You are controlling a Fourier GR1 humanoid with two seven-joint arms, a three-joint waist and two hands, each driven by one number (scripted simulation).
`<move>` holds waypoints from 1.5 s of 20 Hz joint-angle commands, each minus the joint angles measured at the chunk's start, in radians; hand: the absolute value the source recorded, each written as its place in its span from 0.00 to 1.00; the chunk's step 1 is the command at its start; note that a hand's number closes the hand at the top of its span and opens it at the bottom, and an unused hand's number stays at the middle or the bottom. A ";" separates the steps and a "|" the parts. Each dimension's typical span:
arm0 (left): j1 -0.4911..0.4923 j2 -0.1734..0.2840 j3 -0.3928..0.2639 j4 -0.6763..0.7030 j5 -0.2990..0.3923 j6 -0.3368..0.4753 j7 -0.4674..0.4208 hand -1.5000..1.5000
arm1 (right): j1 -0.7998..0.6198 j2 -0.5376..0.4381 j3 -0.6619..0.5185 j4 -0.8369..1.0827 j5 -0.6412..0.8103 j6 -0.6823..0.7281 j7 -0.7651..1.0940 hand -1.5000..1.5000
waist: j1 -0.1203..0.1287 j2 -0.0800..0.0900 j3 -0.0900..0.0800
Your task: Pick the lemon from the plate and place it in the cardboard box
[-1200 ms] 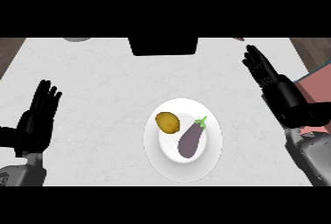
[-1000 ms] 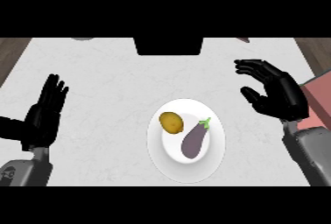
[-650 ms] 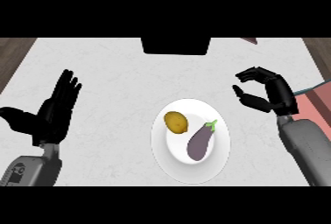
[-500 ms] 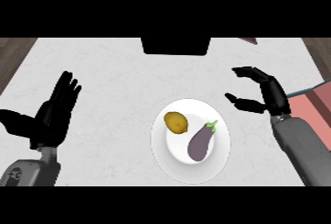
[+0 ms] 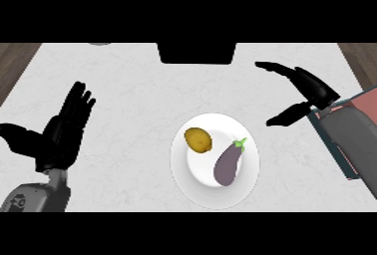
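White, faintly marbled worktop [image 5: 125,79] fills the view, with dark wood floor showing at its upper corners. On the right, the robot's right hand [image 5: 313,88] hangs over the worktop, its black fingers [image 5: 274,66] spread and gently curved and its thumb [image 5: 285,115] pointing down toward the plate; it holds nothing and touches nothing. Just behind its grey forearm, a reddish-brown surface [image 5: 362,99] lies along the right edge. Left of the thumb and a little lower, apart from it, sits the round white plate [image 5: 215,194]. On the plate's left half lies the small yellow-brown oval lemon [image 5: 198,139], untouched, and just beside it to the right a purple eggplant with a green stem [image 5: 229,164] lies tilted. Well apart, near the left edge, the left hand [image 5: 60,134] rests open with fingers straight and pointing up. At the worktop's far edge, a dark rectangular shape [image 5: 197,52] sits in the centre.
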 commanded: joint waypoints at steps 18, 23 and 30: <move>0.033 -0.050 0.058 -0.022 -0.048 -0.046 0.001 0.50 | 0.029 0.154 -0.024 -0.392 0.092 0.334 0.534 0.00 | -0.019 0.001 0.001; 0.022 -0.063 0.050 -0.118 -0.079 0.012 0.112 0.50 | 0.075 0.239 -0.015 -0.395 0.129 0.340 0.600 0.00 | -0.017 0.001 0.002; 0.047 -0.098 0.083 -0.001 -0.108 -0.065 -0.021 0.50 | 0.103 0.325 -0.048 -0.401 0.233 0.365 0.616 0.00 | -0.018 0.002 0.001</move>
